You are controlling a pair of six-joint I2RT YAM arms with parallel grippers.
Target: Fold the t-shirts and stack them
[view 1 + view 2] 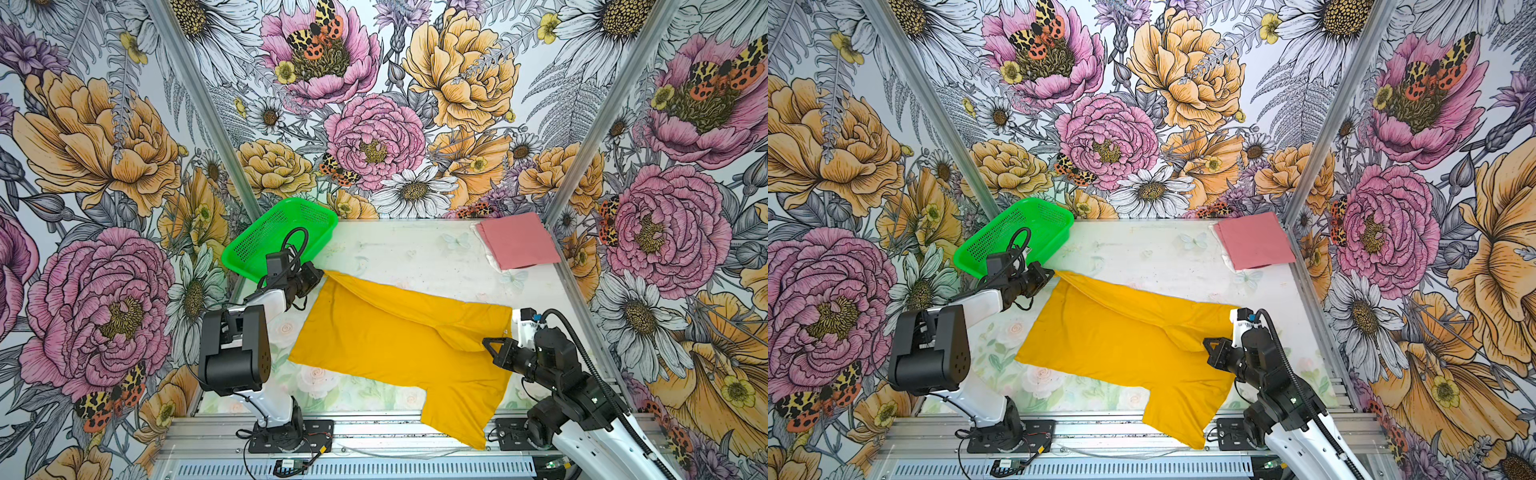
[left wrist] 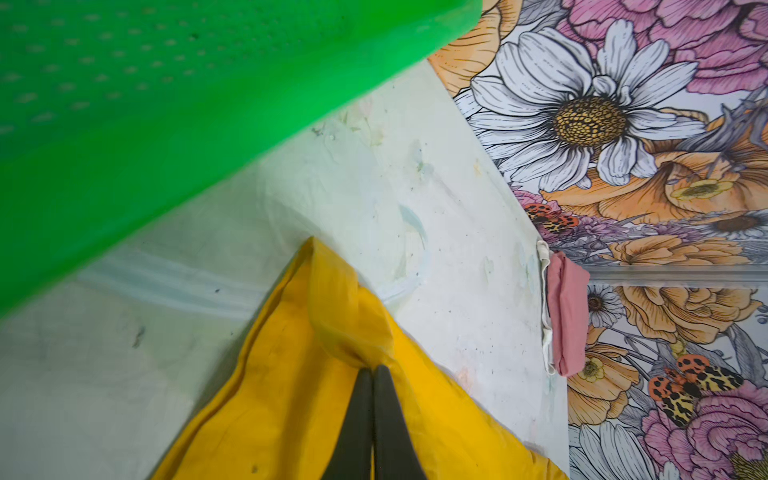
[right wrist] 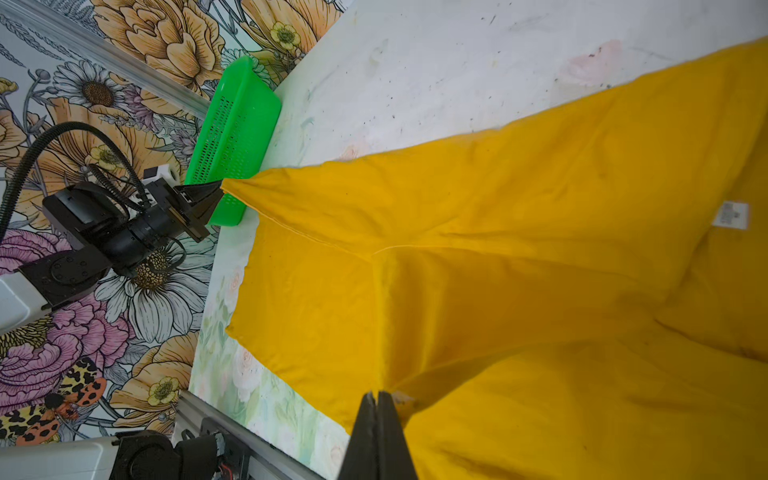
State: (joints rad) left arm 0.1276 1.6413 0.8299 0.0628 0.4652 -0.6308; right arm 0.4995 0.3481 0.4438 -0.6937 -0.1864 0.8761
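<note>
Now | basket [image 1: 270, 232] by L gripper [image 1: 323, 272] (gripping yellow tee [image 1: 395, 340]) | pink tee [image 1: 517, 241] far corner

Left arm [image 1: 232, 353] and right arm [image 1: 557, 361] seen clad in white shells and boxy black joint housings, black tapered fingers [image 2: 353, 428], ribbed black hose [image 1: 591, 362] run along the right arm, black base plates [image 1: 291, 436] fitted beneath.
</note>
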